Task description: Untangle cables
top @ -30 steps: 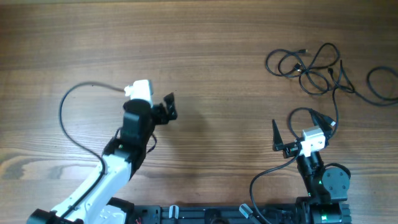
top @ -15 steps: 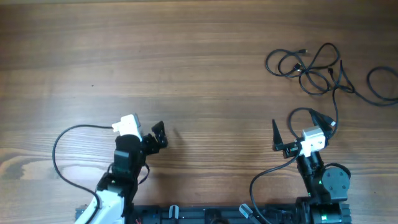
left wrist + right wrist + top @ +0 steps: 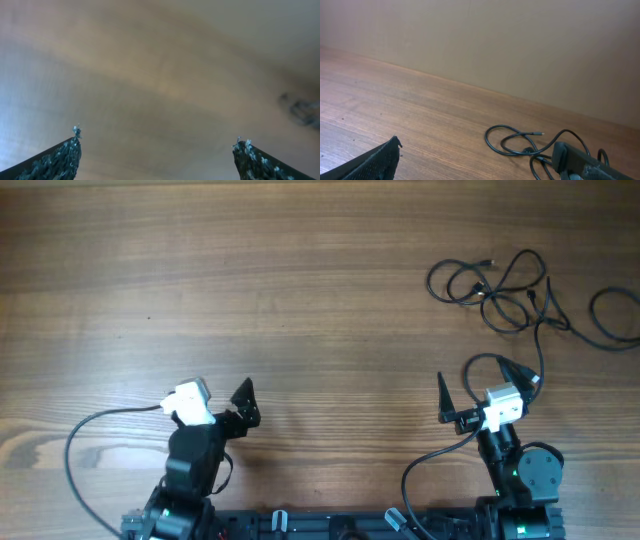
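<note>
Cables [image 3: 487, 293] loosely looped; long axis runs left-right.

Left claw [image 3: 246, 402] now much nearer the front edge of the table [image 3: 320, 280], further left

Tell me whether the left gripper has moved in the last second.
Yes. In the overhead view the left gripper has drawn back down-frame, away from the unmoved cables.

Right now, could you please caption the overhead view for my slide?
Left gripper and right gripper open near the table's front edge; tangled cables lie far right.
</note>
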Controlling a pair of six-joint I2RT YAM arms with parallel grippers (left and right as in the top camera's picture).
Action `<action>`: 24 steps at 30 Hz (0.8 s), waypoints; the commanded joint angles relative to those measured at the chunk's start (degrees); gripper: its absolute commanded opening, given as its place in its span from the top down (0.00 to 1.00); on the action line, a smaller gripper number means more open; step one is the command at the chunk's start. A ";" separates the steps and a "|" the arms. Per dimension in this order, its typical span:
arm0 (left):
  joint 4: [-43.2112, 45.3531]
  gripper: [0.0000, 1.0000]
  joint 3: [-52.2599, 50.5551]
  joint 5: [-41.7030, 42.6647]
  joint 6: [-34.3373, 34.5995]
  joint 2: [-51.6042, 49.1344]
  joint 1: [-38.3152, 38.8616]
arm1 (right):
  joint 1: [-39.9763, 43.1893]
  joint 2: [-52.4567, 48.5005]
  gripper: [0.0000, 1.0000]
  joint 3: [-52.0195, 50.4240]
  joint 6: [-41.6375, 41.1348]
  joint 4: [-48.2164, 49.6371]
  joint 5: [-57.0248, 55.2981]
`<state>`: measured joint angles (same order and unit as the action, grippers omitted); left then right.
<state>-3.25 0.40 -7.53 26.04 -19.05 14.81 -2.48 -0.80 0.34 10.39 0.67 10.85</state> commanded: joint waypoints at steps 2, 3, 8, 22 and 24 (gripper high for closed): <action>-0.39 0.00 -0.09 -0.98 -6.84 14.32 -0.48 | -0.24 0.59 0.00 -0.04 0.13 0.09 -0.74; -0.39 0.00 -0.09 -0.94 -8.17 16.09 -0.59 | -0.24 0.59 0.00 -0.04 0.11 0.09 -0.74; -0.42 0.00 -0.09 -0.66 -9.35 18.84 -4.17 | -0.24 0.59 0.00 -0.04 0.13 0.09 -0.74; -0.26 0.00 -0.09 -0.46 -9.33 18.86 -7.37 | -0.24 0.59 0.00 -0.04 0.13 0.09 -0.74; -0.26 0.00 -0.09 -0.46 -9.33 18.84 -7.37 | -0.24 0.59 0.00 -0.04 0.13 0.09 -0.74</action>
<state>-3.29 0.45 -7.64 18.02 -0.80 7.84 -2.48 -0.73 0.34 10.39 0.62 10.85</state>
